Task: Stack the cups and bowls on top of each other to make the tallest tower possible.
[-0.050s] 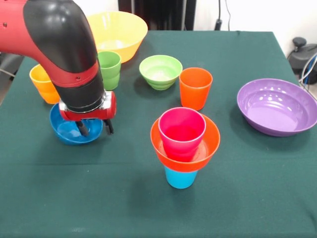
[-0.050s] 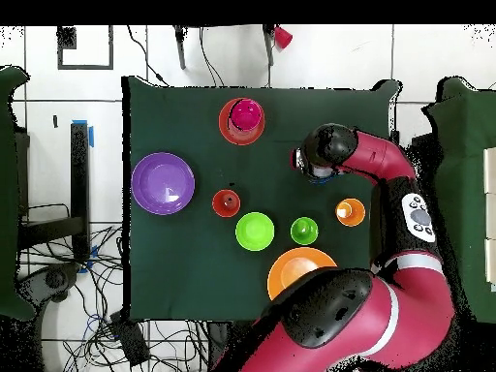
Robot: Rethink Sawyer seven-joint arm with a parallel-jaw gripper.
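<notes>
The tower [image 1: 184, 148] stands at the table's middle front: a light blue cup [image 1: 181, 177] underneath, an orange bowl [image 1: 198, 148] on it, and a magenta cup [image 1: 182, 130] in the bowl. From overhead the tower [image 2: 243, 120] shows near the far edge. At the left, my gripper [image 1: 94, 128] reaches down onto the blue bowl [image 1: 67, 131]. It is open, with one finger [image 1: 81, 130] inside the bowl and the other outside its right rim. In the overhead view the arm covers the gripper and the blue bowl.
Loose on the green cloth are a green cup [image 1: 110, 69], a yellow-orange cup [image 1: 43, 83], a large yellow bowl [image 1: 119, 32], a light green bowl [image 1: 160, 71], an orange cup [image 1: 195, 88] and a purple bowl [image 1: 276, 105] at the right.
</notes>
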